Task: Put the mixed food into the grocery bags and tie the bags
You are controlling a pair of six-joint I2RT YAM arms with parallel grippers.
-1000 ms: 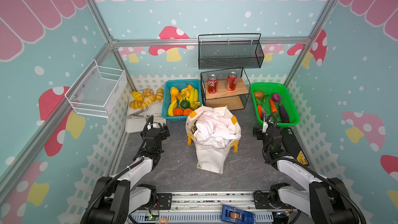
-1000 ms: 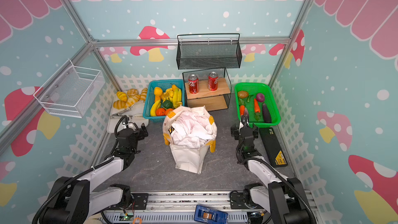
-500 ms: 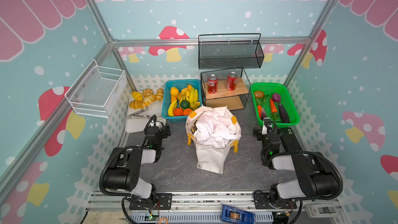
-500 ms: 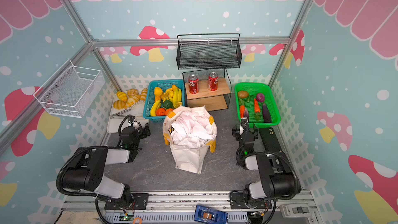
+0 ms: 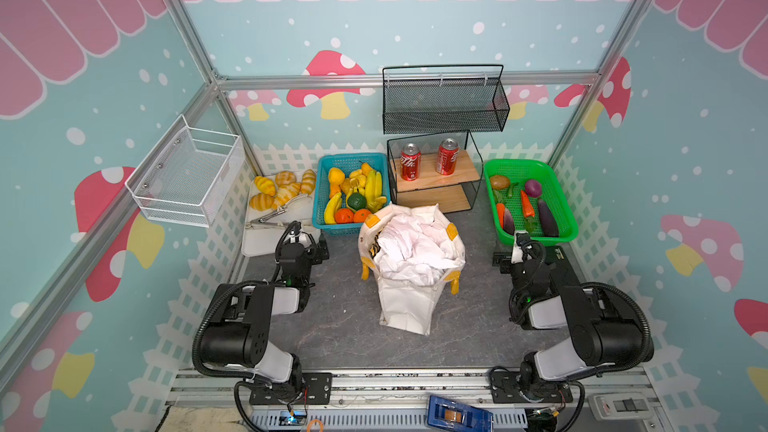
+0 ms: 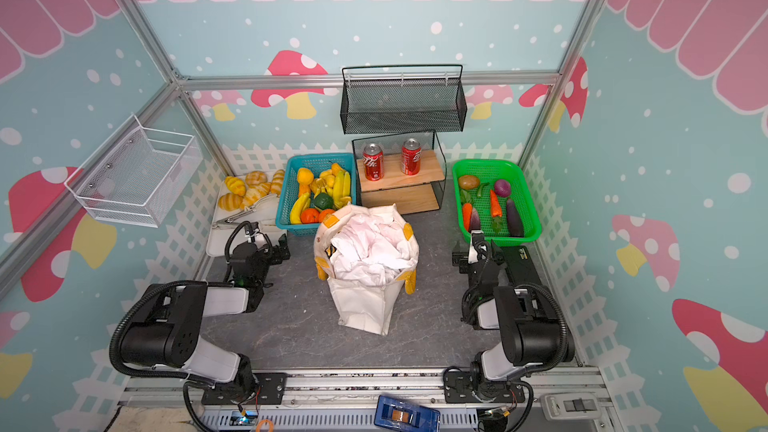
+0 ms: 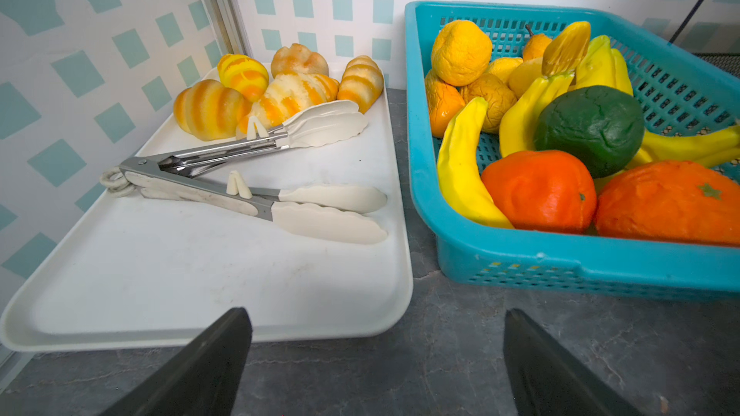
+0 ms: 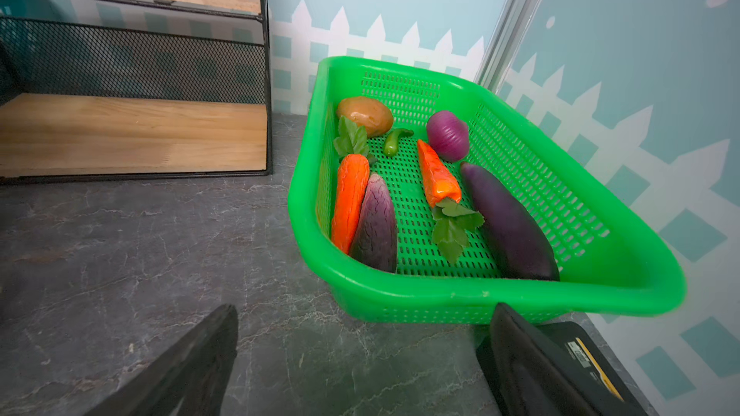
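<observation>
**Q:** What stands at centre?

**A:** A cream tote (image 5: 409, 305), upright on the grey surface (image 5: 340, 334) in both top views. A crumpled white plastic bag (image 5: 415, 243) fills its mouth. A black-and-yellow packet (image 5: 375, 243) shows inside the rim, mostly hidden.

**Q:** Where are the vegetables?

**A:** Back right, in the green basket (image 8: 500, 298), well apart from the tote. It holds two carrots (image 8: 350, 198), two eggplants (image 8: 508, 222), an onion (image 8: 447, 141), a potato (image 8: 365, 115) and a chilli (image 8: 394, 140). One carrot lies against the striped eggplant. The other carrot lies just beside the dark eggplant.

**Q:** What is the state of the jaws?

**A:** Both pairs are spread wide and grip nothing. The left arm (image 5: 257, 305) is folded low. The left jaws hang just above the surface and face the gap between the white tray (image 7: 200, 294) and the blue basket (image 7: 520, 262). The right arm (image 5: 582, 313) is folded likewise. The right jaws face the green basket's near wall, with one finger (image 8: 532, 366) in front of a black box (image 8: 580, 354).

**Q:** What else is shown?

**A:** The tray holds bread rolls (image 7: 212, 108) and one pair of tongs (image 7: 256, 198). The blue basket holds bananas (image 7: 460, 162), oranges (image 7: 540, 190) and other fruit. Between the two baskets is a wire shelf (image 5: 434, 178) with two red cans (image 5: 410, 162).
</observation>
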